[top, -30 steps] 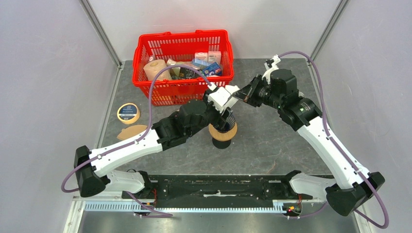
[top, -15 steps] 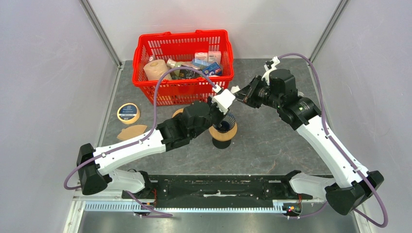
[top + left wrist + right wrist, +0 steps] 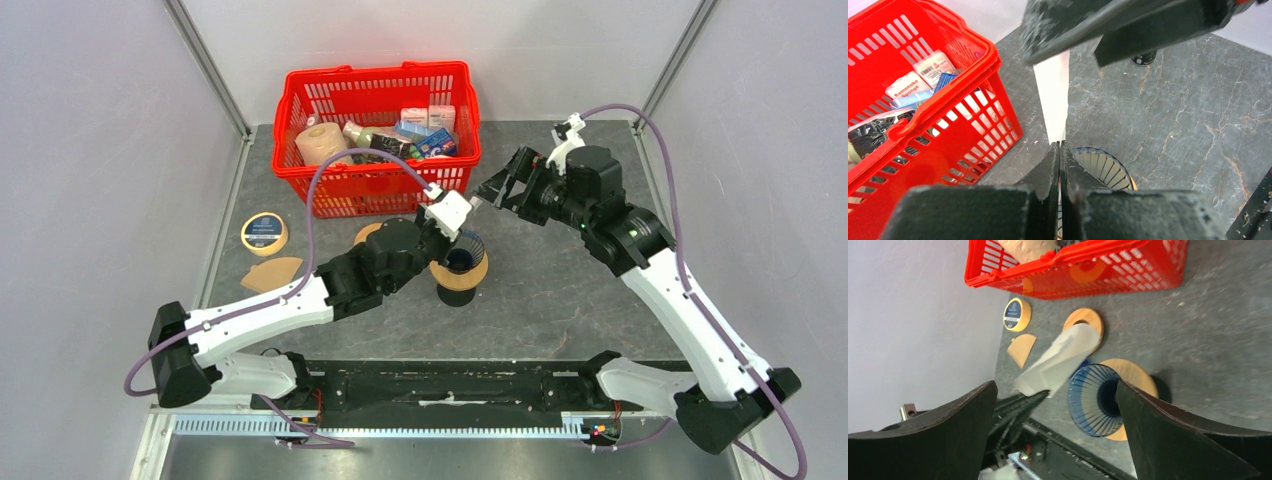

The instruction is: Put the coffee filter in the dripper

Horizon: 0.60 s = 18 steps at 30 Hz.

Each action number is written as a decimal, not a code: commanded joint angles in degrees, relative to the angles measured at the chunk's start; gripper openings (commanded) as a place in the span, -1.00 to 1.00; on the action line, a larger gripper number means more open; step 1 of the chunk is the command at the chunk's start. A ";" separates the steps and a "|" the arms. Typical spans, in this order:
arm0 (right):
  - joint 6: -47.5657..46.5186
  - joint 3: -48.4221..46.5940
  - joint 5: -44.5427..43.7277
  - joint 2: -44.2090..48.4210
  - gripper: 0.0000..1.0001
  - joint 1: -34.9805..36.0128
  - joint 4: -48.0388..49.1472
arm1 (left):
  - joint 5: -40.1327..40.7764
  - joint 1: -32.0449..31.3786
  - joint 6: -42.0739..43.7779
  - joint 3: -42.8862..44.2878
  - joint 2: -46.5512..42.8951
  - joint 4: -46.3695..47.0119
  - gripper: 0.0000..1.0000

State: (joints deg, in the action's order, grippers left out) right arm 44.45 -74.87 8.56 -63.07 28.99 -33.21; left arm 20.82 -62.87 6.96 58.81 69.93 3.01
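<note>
Coffee filter [image 3: 1053, 95] now hangs from my left gripper [image 3: 1059, 155] alone, pinched tight by one edge just above the dripper [image 3: 1095, 400] — not yet in it. My right gripper [image 3: 498, 186] has let go and backed off, jaws wide — seating it falls to the left.

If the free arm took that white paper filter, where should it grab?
Probably the free far end of the coffee filter. The open right gripper would come from opposite the left gripper, which pinches the near end, and close across the thin sheet's flat faces.
</note>
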 commanded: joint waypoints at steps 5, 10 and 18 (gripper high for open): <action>-17.14 4.64 -11.00 11.63 0.94 -0.38 -2.54 | -8.09 -0.19 0.93 -8.69 -12.66 6.50 -0.96; -20.45 6.50 -3.51 12.24 0.94 -0.69 0.00 | -17.84 -0.14 0.95 -13.04 -20.08 7.63 -0.96; -19.49 6.88 12.10 10.47 0.94 -0.69 7.34 | -20.55 -0.10 0.93 -13.54 -20.87 7.41 -0.96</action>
State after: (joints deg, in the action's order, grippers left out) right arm 25.52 -67.55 13.74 -52.80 28.38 -31.68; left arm 3.88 -62.87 6.98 45.54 48.66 8.21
